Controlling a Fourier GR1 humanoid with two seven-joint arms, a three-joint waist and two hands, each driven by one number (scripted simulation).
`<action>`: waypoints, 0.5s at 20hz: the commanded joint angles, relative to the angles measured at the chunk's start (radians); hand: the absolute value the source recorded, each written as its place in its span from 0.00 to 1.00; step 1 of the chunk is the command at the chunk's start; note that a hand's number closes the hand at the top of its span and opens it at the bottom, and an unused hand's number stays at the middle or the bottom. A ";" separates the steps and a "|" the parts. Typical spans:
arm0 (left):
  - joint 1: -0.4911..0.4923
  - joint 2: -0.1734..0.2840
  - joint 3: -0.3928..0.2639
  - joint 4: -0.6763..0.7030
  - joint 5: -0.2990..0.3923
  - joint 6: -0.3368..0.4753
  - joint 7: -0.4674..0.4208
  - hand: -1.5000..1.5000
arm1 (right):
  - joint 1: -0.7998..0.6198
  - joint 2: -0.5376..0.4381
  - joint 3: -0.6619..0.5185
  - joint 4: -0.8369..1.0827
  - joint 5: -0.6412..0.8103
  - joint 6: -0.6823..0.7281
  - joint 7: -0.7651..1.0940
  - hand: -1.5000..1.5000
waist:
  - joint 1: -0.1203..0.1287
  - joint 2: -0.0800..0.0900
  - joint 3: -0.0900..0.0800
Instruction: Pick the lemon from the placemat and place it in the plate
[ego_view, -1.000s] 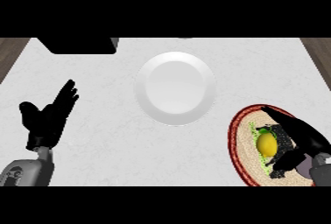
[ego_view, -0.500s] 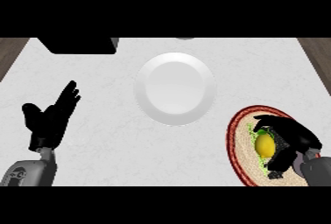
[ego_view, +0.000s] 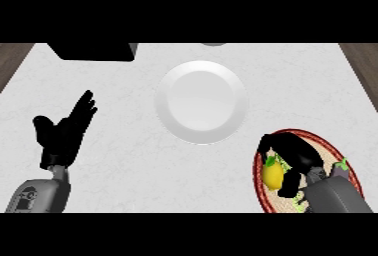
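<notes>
White marble covers the counter (ego_view: 125, 165), and a white plate (ego_view: 201, 101) lies on it a little above the middle, toward 12 o'clock, with nothing in it. At about 4 o'clock from the plate there is the round woven placemat (ego_view: 336, 160) with a dark red rim and some green leaf marks on it. The yellow lemon (ego_view: 273, 175) lies on the left part of this placemat — it is not in the plate. The right hand (ego_view: 295, 156) comes in from 5 o'clock over the placemat, and its grey forearm (ego_view: 336, 196) hides the lower part of the mat. The fingers are bent down and curve around the lemon from the top and the right side; the thumb side is at 4 o'clock of the fruit. The lemon is still seen between them, touching the hand. The left hand (ego_view: 65, 135) shows at 9 o'clock, near the left edge, well apart from the plate — its fingers are straight and together, pointing to 1 o'clock, the thumb standing apart. A black box (ego_view: 92, 51) stands at 11 o'clock by the far edge of the counter.
</notes>
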 joint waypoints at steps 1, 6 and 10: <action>-0.039 -0.007 -0.022 0.011 -0.006 -0.012 0.014 0.50 | -0.082 0.260 0.234 -0.058 0.045 0.040 0.050 1.00 | 0.062 0.016 0.019; -0.078 -0.011 -0.024 0.032 -0.015 -0.008 0.014 0.50 | -0.219 0.337 0.459 -0.080 0.020 -0.097 0.250 1.00 | 0.077 0.018 0.022; -0.053 -0.014 -0.028 0.050 -0.025 -0.005 0.009 0.50 | -0.270 0.340 0.572 -0.145 0.031 -0.355 0.403 1.00 | 0.050 0.012 0.022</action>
